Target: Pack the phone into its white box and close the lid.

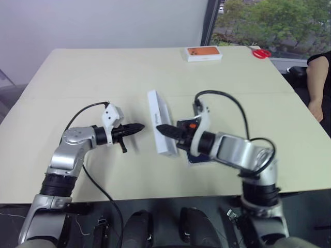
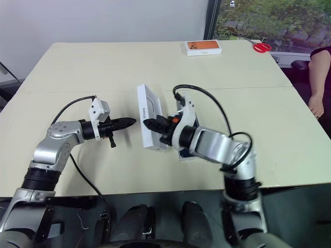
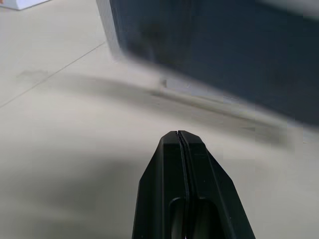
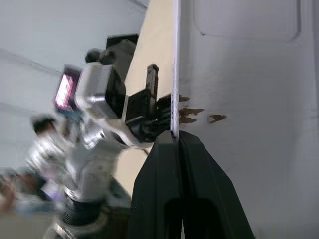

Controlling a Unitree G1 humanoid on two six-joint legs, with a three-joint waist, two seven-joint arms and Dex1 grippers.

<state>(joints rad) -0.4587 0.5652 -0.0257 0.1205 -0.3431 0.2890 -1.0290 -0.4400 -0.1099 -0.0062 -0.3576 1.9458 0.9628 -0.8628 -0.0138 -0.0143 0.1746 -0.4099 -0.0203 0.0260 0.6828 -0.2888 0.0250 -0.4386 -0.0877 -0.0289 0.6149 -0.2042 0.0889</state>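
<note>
**Mia:** Where is the lid?

**Ben:** It is held up on its side in the air above the middle of the table. The right claw is pinched tight on its thin rim. Its white inside faces the right arm. Its dark blue face looks at the left claw.

**Mia:** Is the left claw holding something?

**Ben:** No. It is squeezed shut with nothing in it, just beside the blue face.

**Mia:** And the phone?

**Ben:** I see a bit of dark blue under the right arm, flat on the table. I think that is the phone. The arm hides most of it, so I cannot tell if it already sits in the white box.

**Mia:** What could go wrong?

**Ben:** The pinch is on a very thin edge. If the arm swings fast, the lid could twist in the claw or slip and fall. The right arm also hangs right over the phone, so if it dips it could bump the phone and push it crooked. Then the lid would not fit down. And the left claw is very close. A small poke could tip the lid.

**Mia:** Anything else nearby?

**Ben:** A white box with an orange picture and red scissors are far off at the back. A person's arm is at the side.
</note>
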